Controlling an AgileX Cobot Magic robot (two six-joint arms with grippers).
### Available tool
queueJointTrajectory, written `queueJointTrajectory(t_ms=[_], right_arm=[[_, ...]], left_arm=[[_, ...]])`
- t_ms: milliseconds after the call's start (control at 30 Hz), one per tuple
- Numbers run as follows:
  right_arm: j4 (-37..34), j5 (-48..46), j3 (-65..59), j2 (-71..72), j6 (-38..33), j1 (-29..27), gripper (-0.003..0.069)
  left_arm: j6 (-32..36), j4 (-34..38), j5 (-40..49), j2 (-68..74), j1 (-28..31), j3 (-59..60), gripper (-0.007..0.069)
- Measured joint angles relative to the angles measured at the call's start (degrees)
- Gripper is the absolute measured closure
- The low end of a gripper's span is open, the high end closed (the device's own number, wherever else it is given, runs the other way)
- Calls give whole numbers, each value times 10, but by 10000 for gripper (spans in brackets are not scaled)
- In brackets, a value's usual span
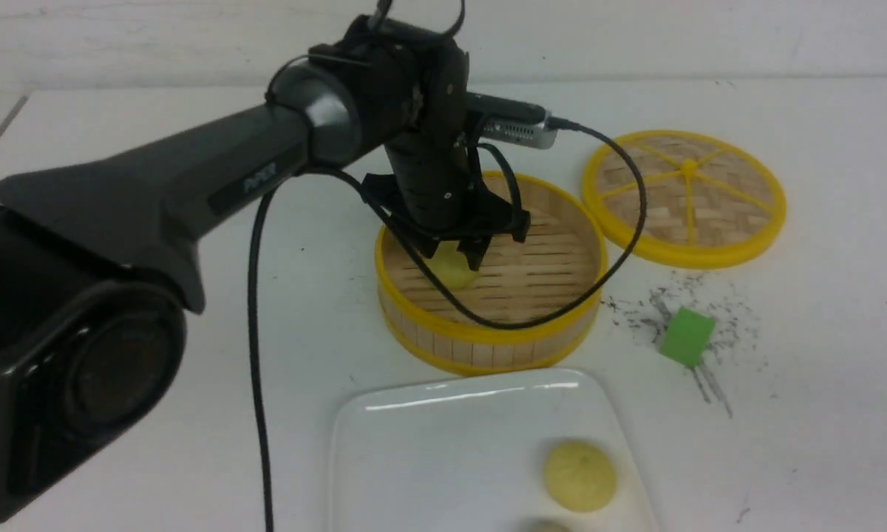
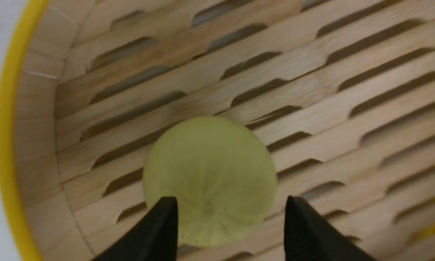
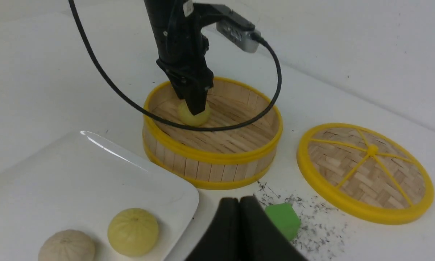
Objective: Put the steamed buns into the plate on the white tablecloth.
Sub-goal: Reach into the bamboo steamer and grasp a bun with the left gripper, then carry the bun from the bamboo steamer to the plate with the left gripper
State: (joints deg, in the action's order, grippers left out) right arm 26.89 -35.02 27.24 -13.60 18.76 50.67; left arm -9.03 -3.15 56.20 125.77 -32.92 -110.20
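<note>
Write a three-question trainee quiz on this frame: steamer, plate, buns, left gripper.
1. True or false: the round yellow-rimmed bamboo steamer is empty.
2. How many buns lie on the glossy white square plate? A one, B two, C three.
3. Fill in: the left gripper, poised at the pale yellow pleated bun in the steamer, is ___ (open or shut).

Key
1. False: one bun sits inside.
2. B: a second yellow bun and a whitish-beige bun.
3. Open.
</note>
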Motion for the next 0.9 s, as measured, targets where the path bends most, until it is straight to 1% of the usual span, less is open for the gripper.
queueJointTrajectory(t_ms=[33, 133, 167, 200, 267, 333, 367, 533, 700, 767, 800, 900], right_arm=[[0, 0, 0, 0, 0, 0, 655], [1, 0, 0, 0, 0, 0, 652], [1, 0, 0, 0, 0, 0, 652], [1, 0, 0, 0, 0, 0, 651], [1, 0, 0, 0, 0, 0, 648], [1, 0, 0, 0, 0, 0, 647], [1, 0, 0, 0, 0, 0, 647], [1, 0, 0, 3, 1, 0, 647], [1, -1, 0, 13, 1, 0, 647], [0, 0, 0, 16, 1, 0, 647], [0, 0, 0, 17, 1, 0, 647], [0, -2, 0, 26, 1, 0, 647]], left_arm=[[-1, 0, 0, 2, 0, 0, 215], [-38, -19, 0, 17, 0, -2, 277], [-51, -23, 0, 17, 0, -2, 327], [-56, -25, 0, 17, 0, -2, 358], [-66, -26, 5, 15, 0, -7, 517], [-67, -24, 18, 8, 0, -11, 577], [-67, -23, 29, 3, 0, -15, 592], [-68, -29, 87, -64, -5, -63, 603], [-68, -77, 135, -181, -17, -94, 603], [-68, -92, 147, -238, -23, -77, 603], [-68, -92, 147, -242, -24, -74, 603], [-71, -55, 147, -324, -25, 14, 603]])
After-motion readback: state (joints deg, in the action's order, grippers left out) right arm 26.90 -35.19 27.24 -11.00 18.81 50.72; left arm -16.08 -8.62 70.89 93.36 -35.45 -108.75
